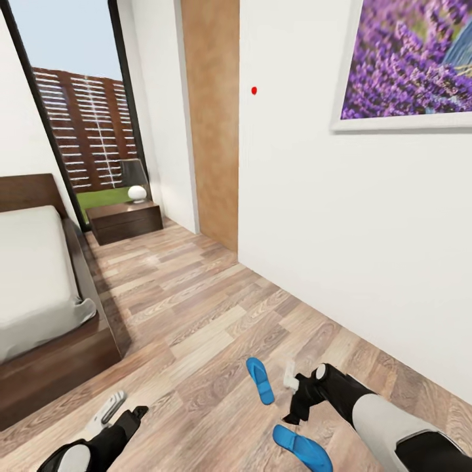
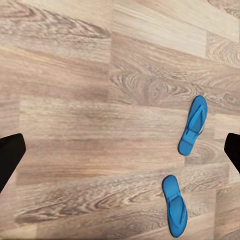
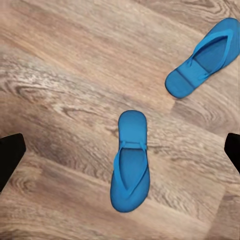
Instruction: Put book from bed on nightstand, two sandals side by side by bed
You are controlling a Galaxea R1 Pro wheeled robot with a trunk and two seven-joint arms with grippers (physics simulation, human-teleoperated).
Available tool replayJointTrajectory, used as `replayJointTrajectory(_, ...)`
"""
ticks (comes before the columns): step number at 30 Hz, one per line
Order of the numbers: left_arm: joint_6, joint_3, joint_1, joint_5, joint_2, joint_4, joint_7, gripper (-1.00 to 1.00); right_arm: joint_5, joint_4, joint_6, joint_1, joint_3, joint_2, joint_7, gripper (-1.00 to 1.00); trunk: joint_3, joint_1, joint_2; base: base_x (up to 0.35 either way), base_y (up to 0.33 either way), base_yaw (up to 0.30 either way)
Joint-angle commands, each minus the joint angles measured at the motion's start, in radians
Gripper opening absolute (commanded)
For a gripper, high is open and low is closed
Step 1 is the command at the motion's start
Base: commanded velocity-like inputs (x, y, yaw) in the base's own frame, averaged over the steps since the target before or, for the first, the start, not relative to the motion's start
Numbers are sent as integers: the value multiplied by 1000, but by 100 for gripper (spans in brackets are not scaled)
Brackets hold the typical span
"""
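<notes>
Hovering over the floor (image 1: 196,308), my right gripper (image 1: 289,375) hangs just beside one sandal (image 1: 260,379), on the side away from the bed (image 1: 39,288); its fingers are spread wide, the tips at the edges of my right wrist view with the other sandal between. The second sandal (image 1: 303,448) lies near the first, farther from the bed, the two apart and at an angle, not side by side. My left gripper (image 1: 108,408) hangs near the bed's foot corner, also wide and holding nothing. A nightstand (image 1: 124,221) with a lamp (image 1: 134,178) stands beyond the bed by the window (image 1: 85,124)
</notes>
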Motion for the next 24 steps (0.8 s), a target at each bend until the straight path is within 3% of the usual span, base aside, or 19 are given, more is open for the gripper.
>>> replayJointTrajectory(1,3,-4,-1,10,-3,-4,18,100,2,-9,6,0,-4,-11,23,100,-4,4,-8,0,0,37)
replayJointTrajectory(2,1,-8,-1,11,-4,-6,26,100,1,-16,6,0,-6,-21,37,100,-7,8,-15,0,0,29)
replayJointTrajectory(3,-6,-19,-1,11,-7,-10,44,100,-1,-49,2,2,-10,-59,63,100,-10,11,-22,0,0,5)
replayJointTrajectory(10,-13,-26,-1,12,-10,-10,53,100,-2,-72,-21,7,-12,-92,75,100,-32,38,-71,0,0,1)
replayJointTrajectory(11,-15,-29,-1,13,-11,-11,55,100,-2,-77,-42,9,-12,-116,76,100,-35,42,-78,0,0,0)
replayJointTrajectory(12,-16,-29,-1,13,-12,-11,56,100,-2,-78,-52,9,-11,-124,76,100,-38,46,-85,0,0,0)
replayJointTrajectory(18,-18,-35,-1,13,-14,-20,57,100,-3,-78,-130,12,-11,-152,69,100,-57,69,-127,0,0,0)
replayJointTrajectory(24,-18,-97,4,12,-17,-94,90,100,-6,-77,-166,12,-11,-159,57,100,-77,89,-162,0,0,0)
